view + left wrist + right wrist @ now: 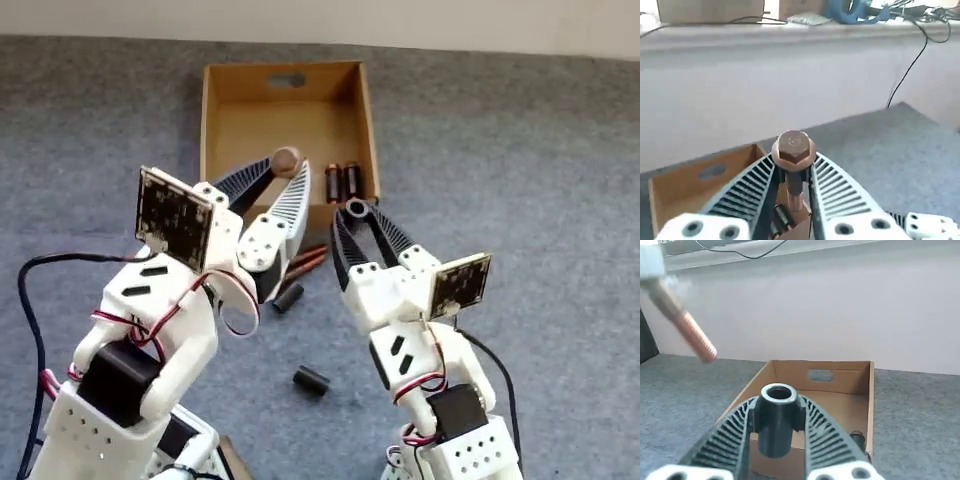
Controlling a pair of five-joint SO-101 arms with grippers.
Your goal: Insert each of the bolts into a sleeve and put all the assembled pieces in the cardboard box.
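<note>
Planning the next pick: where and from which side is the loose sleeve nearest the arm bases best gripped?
Probably across its round body at mid-length, from straight above: the sleeve lies on its side on the carpet, alone, with room to straddle it.

Both arms stand raised side by side; the left gripper [284, 170] clamps a bolt [793, 146], the right gripper [357, 215] a sleeve [776, 416].

Box [213, 110] sits mid-table [520, 150] toward the far edge, with two pieces [342, 182] in its near right corner. Left gripper [284, 172] holds a bolt [793, 148] over the box's near wall. Just right of it, right gripper [357, 216] holds a sleeve [776, 420]. Loose bolts [308, 262] lie before the box, second sleeve [288, 297] just nearer, third sleeve [311, 381] toward the near edge.
</note>
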